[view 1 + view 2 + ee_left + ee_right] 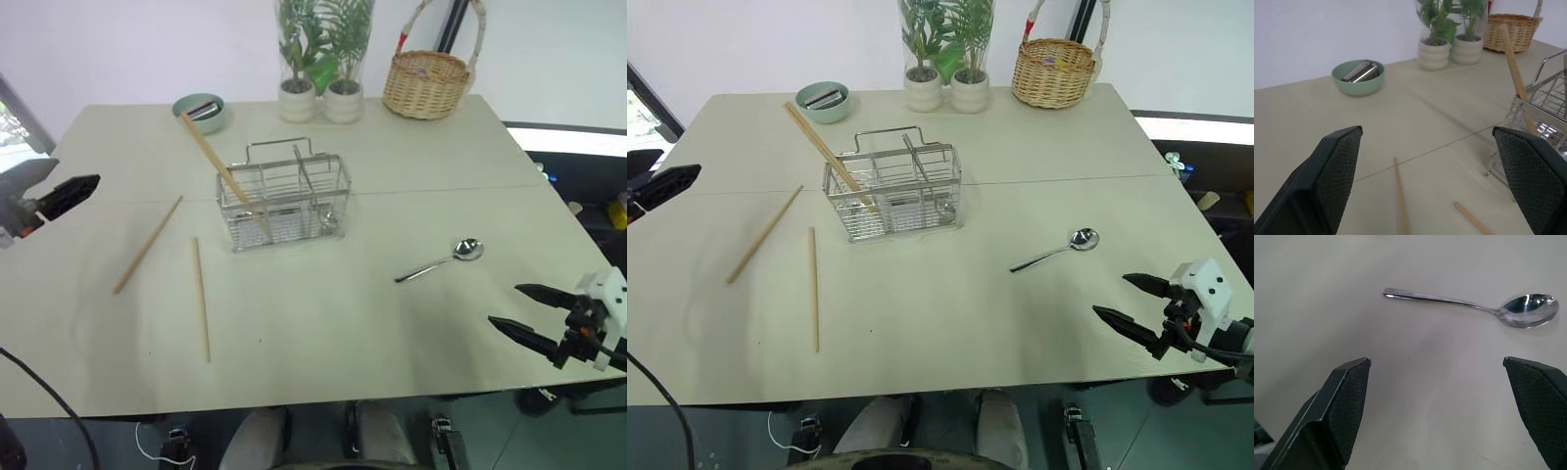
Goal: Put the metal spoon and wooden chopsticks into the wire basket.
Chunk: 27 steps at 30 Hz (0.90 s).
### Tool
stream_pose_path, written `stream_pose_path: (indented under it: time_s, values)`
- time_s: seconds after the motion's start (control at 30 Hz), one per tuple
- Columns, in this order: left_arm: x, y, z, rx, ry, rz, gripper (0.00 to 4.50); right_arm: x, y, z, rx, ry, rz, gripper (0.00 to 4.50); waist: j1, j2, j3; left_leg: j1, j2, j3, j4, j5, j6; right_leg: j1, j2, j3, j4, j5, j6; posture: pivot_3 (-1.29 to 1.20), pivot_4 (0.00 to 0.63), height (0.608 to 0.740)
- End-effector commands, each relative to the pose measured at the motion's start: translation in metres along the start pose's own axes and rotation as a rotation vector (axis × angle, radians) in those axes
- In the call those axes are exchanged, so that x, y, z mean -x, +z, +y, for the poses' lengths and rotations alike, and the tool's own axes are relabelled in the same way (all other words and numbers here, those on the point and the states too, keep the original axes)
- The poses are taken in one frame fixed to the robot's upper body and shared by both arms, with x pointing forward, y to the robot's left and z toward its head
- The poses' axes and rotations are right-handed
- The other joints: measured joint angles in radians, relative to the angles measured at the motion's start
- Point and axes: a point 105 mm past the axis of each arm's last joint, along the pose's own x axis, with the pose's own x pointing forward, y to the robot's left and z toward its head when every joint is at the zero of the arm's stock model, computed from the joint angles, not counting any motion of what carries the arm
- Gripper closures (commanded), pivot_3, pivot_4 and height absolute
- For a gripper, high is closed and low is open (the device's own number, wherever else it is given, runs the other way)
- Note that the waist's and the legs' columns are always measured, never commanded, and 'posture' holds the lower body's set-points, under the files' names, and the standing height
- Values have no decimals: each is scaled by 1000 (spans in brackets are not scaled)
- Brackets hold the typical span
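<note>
We see a rectangular silver wire-mesh basket with inner dividers standing mid-table on the pale tabletop. Two long light-brown wooden chopsticks lean inside its left end; two more chopsticks lie flat on the table to its left (apart from each other). A small shiny metal spoon lies bowl-up to the basket's right. Our left gripper and right gripper both hang wide apart, holding nothing.
</note>
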Motion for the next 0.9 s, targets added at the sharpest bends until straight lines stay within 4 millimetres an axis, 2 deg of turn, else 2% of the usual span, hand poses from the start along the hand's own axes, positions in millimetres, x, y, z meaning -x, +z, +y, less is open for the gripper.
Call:
stream_pose_path:
  time_s: [0.03,0.43,0.63,0.73,0.9]
  values:
    - [1,17,0,-75,5,-38,0,0,11,0,26,-4,-36,40,0,0,0,0,0,0,0,0,0,0,0,0,0,0,0,0,150,700]
    - [-3,20,1,-71,6,-46,0,-3,22,-4,57,-5,-56,40,-1,0,0,0,0,0,0,2,3,0,0,0,0,0,0,0,150,700]
    - [-5,27,-8,-95,-31,-50,0,-7,34,-14,116,13,-53,40,-2,0,0,0,0,0,1,2,3,0,0,0,0,1,1,0,150,700]
    - [-7,32,-22,-86,-88,-57,0,-10,43,-21,170,45,-35,40,-2,0,0,0,0,1,1,2,3,0,0,0,0,1,1,0,150,700]
    - [9,11,-78,-120,-326,76,0,-23,78,-31,331,124,-16,40,-14,5,2,1,0,5,1,1,4,0,-2,1,0,1,1,0,150,700]
